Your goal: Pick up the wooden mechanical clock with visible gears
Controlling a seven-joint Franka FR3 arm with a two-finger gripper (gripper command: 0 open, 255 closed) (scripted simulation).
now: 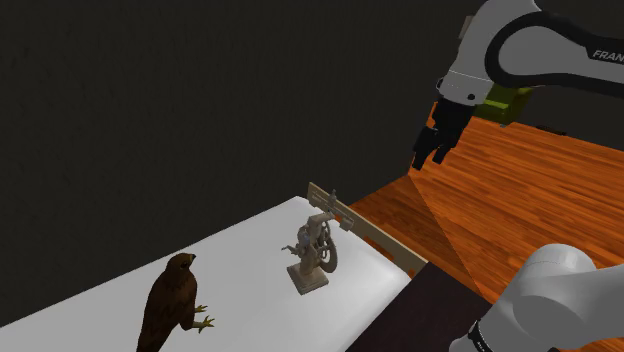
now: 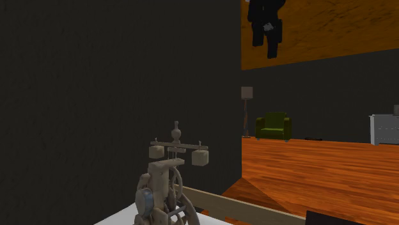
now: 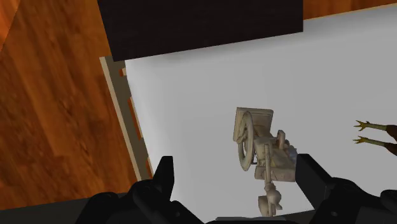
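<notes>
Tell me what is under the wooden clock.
The clock stands upright on its square base on a white surface, near the wooden rail along its edge. The patch beneath the base is covered, so nothing there can be checked.

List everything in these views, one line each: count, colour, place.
Mechanical clock: one, pale wood, upright on the white surface near its railed end.
Bird of prey figure: one, dark brown, same surface, apart from the clock toward the shoulder view's left.
White surface: one, white, under both.
Rail: one, pale wood, along the surface's end.
Floor: one, orange-brown wood, beyond the rail.
Armchair: one, green, far across the floor.
Floor lamp: one, grey, beside the armchair.
Cabinet: one, pale grey, second exterior view's right edge.
Arm: one, white, dark joints.
Gripper: one, black, open, high above the clock.
</notes>
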